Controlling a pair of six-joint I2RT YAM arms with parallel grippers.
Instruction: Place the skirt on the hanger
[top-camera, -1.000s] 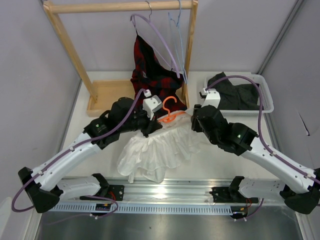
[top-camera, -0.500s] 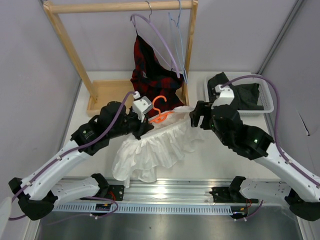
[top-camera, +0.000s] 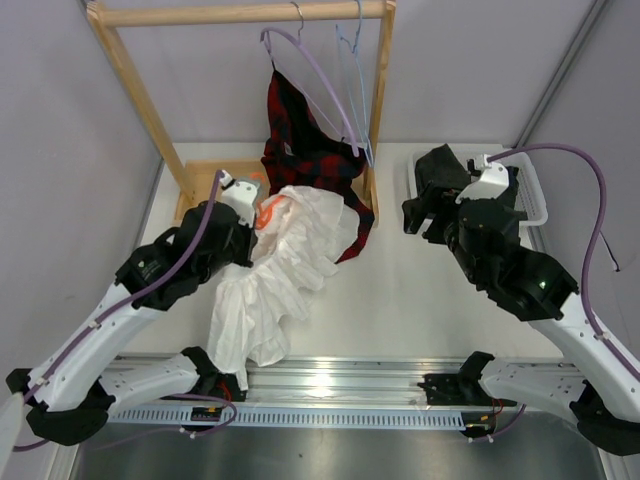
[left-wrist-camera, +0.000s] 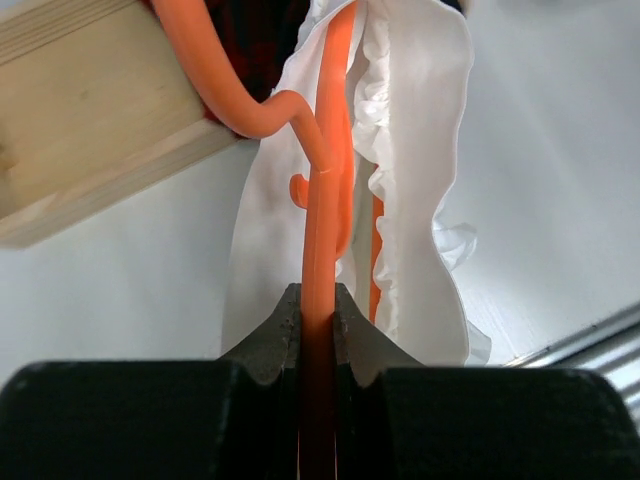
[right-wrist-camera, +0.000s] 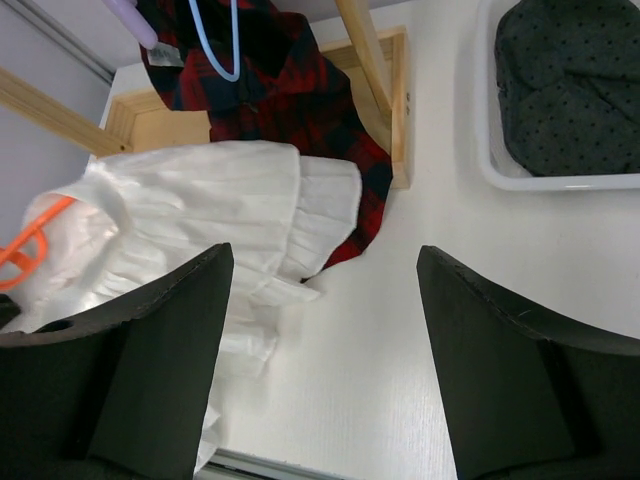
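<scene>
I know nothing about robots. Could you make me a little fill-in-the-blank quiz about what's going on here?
1. The left gripper is clamped on the ___ hanger.
2. The right gripper stands open and holds ___.
3. The skirt draped on that hanger is ___ in colour.
4. The dark cloth lies in the tray on the robot's ___ side.
Missing words: orange; nothing; white; right.

Skirt (top-camera: 290, 250): plain white. Hanger (left-wrist-camera: 322, 200): bright orange. Plaid garment (right-wrist-camera: 290, 90): red-and-black check. Cloth (right-wrist-camera: 570, 90): dark grey, fine pale dots. Its bin (right-wrist-camera: 560, 183): white. Other hangers: one lilac (right-wrist-camera: 128, 20), one pale blue (right-wrist-camera: 217, 77). Rack (top-camera: 240, 13): light wood.
</scene>
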